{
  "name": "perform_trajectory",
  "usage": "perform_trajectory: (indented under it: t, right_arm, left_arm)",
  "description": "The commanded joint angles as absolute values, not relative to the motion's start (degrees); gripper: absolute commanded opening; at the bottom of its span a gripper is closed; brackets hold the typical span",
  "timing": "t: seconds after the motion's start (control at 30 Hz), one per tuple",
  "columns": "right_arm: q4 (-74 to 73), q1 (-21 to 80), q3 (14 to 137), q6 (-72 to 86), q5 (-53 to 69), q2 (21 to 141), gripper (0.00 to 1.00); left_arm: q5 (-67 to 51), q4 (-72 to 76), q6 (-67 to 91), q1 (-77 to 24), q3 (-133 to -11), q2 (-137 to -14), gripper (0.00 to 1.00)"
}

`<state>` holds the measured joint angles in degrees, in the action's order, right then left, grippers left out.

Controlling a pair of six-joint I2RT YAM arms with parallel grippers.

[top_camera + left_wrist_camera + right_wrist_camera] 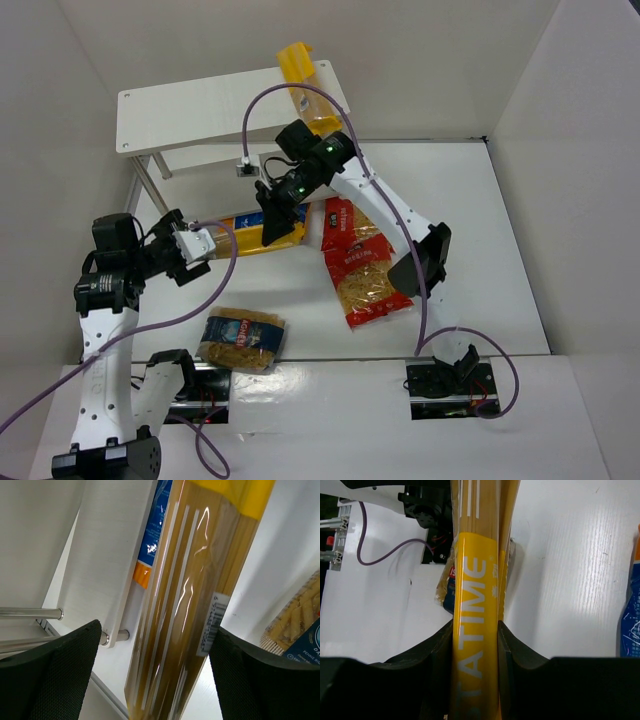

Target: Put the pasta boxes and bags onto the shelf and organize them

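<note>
My right gripper is shut on a long yellow spaghetti pack. The pack's windowed end lies between the fingers of my open left gripper; one pad touches its barcode, the other stands apart. The blue yellow-edged bag lies at the foot of the white shelf. A yellow pack rises at the shelf's right end. Two red bags and the clear blue-labelled bag lie on the table.
White walls enclose the table on the left, back and right. Thin shelf legs stand close to my left gripper. Purple cables loop over the shelf and beside both arms. The arm bases sit at the near edge.
</note>
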<state>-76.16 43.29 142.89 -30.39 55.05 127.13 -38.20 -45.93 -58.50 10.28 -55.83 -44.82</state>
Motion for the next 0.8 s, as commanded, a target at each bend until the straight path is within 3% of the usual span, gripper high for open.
perform_trajectory:
  t: [0.0,0.33,0.47,0.5,0.53,0.77]
  right_arm:
    - [-74.00,45.18,148.27,-29.27,63.37,126.30,0.00]
    - [-74.00,45.70,152.13,-28.21,64.51,128.41,0.00]
    - [-74.00,46.23,152.67,-28.21,64.51,128.41,0.00]
    - [-74.00,46.23,152.67,-28.21,64.51,128.41,0.00]
    - [-74.00,46.75,152.67,-28.21,64.51,128.41,0.00]
    - [-74.00,47.81,152.67,-27.60,62.06,128.41,0.00]
  left_arm:
    - [-40.52,-44.73,-60.73,10.02,-55.46,-44.82,0.90]
    - [-40.52,-44.74,-61.87,9.49,-55.46,-45.35,0.84]
    - [-39.99,-44.74,-62.49,9.49,-55.46,-45.35,0.46]
    - [-39.99,-44.74,-61.88,9.49,-55.46,-45.87,0.20]
    - [-39.38,-44.74,-61.27,9.49,-55.46,-45.88,0.00]
    - [-35.87,-40.43,-46.68,9.49,-61.25,-46.66,0.00]
